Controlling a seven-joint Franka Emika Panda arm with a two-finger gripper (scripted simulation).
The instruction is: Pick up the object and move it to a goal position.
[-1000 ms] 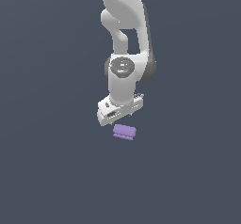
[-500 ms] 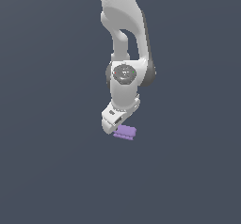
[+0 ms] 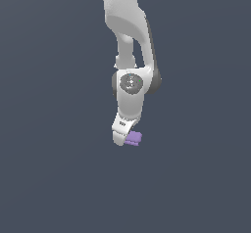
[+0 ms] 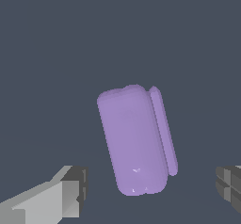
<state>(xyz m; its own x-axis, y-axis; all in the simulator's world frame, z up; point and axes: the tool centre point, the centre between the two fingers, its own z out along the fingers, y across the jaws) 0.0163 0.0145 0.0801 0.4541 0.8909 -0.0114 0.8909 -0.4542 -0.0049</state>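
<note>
Bare grey floor surrounds the purple block; the hand straddles it, spread wide, gripping nothing.

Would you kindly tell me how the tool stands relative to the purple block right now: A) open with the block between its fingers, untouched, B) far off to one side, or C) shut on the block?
A: in the wrist view the purple block lies between the fingers, with gaps on both sides.
</note>
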